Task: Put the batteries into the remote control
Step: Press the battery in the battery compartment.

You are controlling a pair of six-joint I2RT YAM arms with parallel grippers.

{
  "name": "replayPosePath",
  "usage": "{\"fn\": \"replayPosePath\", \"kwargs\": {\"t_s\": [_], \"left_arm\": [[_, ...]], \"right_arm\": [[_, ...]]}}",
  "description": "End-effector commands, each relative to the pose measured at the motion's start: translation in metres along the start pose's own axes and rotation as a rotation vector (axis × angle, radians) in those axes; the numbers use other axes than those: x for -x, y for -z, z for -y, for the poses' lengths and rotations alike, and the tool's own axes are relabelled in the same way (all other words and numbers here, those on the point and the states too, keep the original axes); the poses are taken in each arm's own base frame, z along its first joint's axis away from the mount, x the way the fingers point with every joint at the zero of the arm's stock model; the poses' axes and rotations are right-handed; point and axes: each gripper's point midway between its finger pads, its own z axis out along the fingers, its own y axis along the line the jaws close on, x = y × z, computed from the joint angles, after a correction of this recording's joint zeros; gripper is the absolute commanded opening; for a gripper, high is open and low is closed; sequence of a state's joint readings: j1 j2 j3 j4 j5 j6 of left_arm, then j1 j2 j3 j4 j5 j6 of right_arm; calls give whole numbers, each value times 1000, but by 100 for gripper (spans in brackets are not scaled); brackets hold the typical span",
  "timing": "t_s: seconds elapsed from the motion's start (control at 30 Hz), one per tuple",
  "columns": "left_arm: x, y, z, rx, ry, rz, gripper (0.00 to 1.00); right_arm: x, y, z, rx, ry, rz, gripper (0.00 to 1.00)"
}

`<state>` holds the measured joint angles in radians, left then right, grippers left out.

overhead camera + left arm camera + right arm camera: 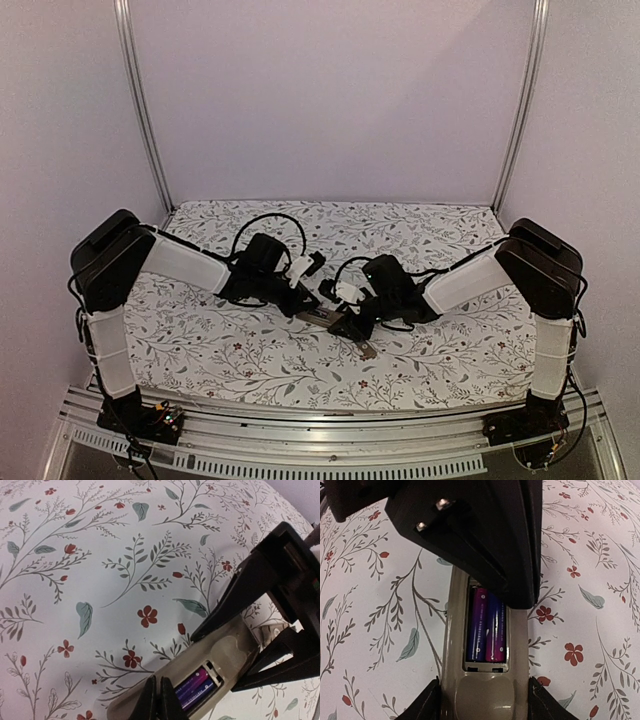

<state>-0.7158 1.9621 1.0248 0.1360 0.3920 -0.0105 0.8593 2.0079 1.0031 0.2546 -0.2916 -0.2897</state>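
Both batteries [485,625] look seated side by side in the recess on the back of the remote control [454,640]. The remote lies back-up around the middle of the table, a bit toward the near edge.

The right gripper [482,692] comes in from 3 o'clock in the overhead view. It's clamped across the remote's body, one finger on each long edge. The left gripper [158,692] comes from 10 o'clock. Its fingers are pinched almost together with nothing visible between them, tips right at the end of the cells.

My guess is this is the final seating push. I'd press straight down, hold the right clamp firm so the remote can't tip, and lift off slowly.

A small loose piece [368,350] sits at 5 o'clock from the remote, probably the cover. Underneath is a floral tablecloth [100,580], with plain pale walls and aluminium rails [140,100] around it.
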Motion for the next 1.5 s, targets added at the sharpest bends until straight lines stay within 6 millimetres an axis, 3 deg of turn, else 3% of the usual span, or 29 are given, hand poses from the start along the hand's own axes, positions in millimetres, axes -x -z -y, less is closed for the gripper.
{"fn": "replayPosePath", "kwargs": {"t_s": [0.0,0.27,0.5,0.73,0.87,1.0,1.13,1.23,1.47], "left_arm": [[-71,-5,40,-67,10,-215,4],[-111,-2,28,11,-5,-317,4],[-117,-8,32,11,-30,-367,5],[-119,-2,32,24,-22,-362,4],[-119,-1,33,27,-21,-352,5],[-120,0,33,30,-14,-345,4],[-122,3,34,28,-1,-343,5],[-124,6,34,35,0,-331,5],[-125,7,34,34,1,-333,5]], "right_arm": [[-11,-1,-1,-9,-4,-48,54],[3,4,-1,0,12,-16,55],[22,11,3,31,-9,41,56],[64,35,-8,155,-4,190,62],[69,42,-3,192,-48,229,62],[81,54,16,201,-129,297,58],[78,50,20,214,-211,314,51],[65,39,26,195,-339,295,46],[35,11,27,202,-454,215,47]]}}
